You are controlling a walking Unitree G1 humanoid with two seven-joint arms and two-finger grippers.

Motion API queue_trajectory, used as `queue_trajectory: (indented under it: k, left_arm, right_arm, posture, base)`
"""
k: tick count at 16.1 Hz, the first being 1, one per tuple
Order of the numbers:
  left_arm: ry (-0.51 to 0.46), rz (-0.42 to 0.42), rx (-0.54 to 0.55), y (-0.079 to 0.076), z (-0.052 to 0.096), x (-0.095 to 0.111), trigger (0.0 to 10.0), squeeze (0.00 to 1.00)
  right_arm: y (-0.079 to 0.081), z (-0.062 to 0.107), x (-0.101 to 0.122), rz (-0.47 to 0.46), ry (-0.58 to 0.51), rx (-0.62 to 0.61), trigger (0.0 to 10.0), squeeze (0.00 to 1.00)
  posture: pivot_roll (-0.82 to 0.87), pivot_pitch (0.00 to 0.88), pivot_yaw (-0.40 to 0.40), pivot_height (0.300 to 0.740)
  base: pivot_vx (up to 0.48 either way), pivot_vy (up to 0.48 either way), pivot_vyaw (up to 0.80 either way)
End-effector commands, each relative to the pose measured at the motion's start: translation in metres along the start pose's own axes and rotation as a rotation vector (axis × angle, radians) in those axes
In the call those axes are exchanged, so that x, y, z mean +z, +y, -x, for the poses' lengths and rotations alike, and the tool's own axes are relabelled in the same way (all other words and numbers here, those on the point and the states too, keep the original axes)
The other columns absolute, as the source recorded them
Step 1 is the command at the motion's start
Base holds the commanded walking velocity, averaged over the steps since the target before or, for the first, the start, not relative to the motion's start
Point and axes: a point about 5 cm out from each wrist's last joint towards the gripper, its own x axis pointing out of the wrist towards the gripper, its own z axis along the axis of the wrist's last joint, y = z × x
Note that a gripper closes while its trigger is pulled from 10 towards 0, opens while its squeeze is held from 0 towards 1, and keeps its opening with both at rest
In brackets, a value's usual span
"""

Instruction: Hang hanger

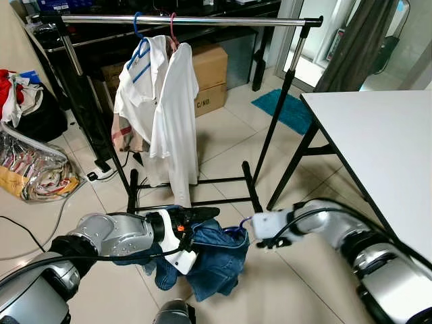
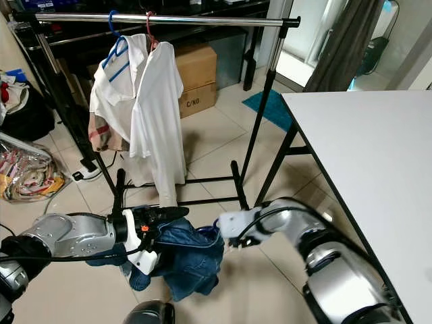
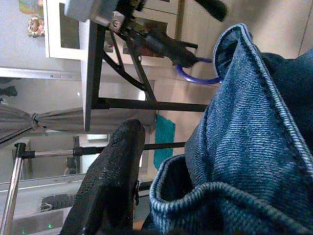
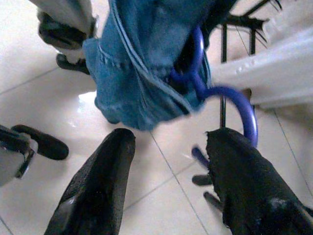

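Left eye view: a blue denim garment (image 1: 210, 260) on a blue plastic hanger (image 4: 230, 105) hangs low over the tiled floor (image 1: 223, 138), in front of a clothes rack (image 1: 182, 20) carrying white shirts (image 1: 165, 108). The left gripper (image 1: 196, 214) pinches the denim's upper edge. The right gripper (image 4: 171, 147), fingers spread, sits at the hanger's hook, one fingertip (image 4: 230, 147) just beside it. A white table (image 1: 378, 142) stands on the right.

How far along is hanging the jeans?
Done: two white shirts already hang on the rail. In hand: left gripper holds the jeans low; right gripper is open by the blue hanger hook. Left: grasp the hook, lift it to the rail.
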Motion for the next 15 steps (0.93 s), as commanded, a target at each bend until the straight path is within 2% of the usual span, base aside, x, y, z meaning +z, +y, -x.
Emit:
queue_trajectory:
  k: [1, 5, 12, 15]
  left_arm:
    - [-0.026, -0.028, 0.013, 0.007, -0.002, 0.001, 0.0, 0.00]
    - [-0.029, -0.032, 0.013, 0.008, -0.003, 0.001, 0.0, 0.00]
    - [-0.039, -0.045, 0.019, 0.013, -0.004, 0.001, 0.0, 0.00]
    - [-0.044, -0.049, 0.021, 0.014, -0.004, 0.001, 0.0, 0.00]
  right_arm:
    - [-0.010, 0.011, -0.003, -0.018, 0.004, -0.024, 10.0, 0.02]
    - [-0.023, 0.030, -0.009, -0.070, -0.007, -0.081, 10.0, 0.05]
    - [-0.010, 0.009, 0.003, -0.020, -0.026, 0.006, 10.0, 0.04]
    - [-0.010, 0.001, 0.009, -0.003, -0.030, -0.015, 10.0, 0.04]
  posture:
    - [0.29, 0.016, -0.009, 0.740]
    - [0.29, 0.013, -0.009, 0.740]
    - [0.30, 0.008, -0.013, 0.740]
    - [0.30, 0.008, -0.013, 0.740]
  base:
    - [0.000, 0.000, 0.00]
    - [0.000, 0.000, 0.00]
    - [0.000, 0.000, 0.00]
    - [0.000, 0.000, 0.00]
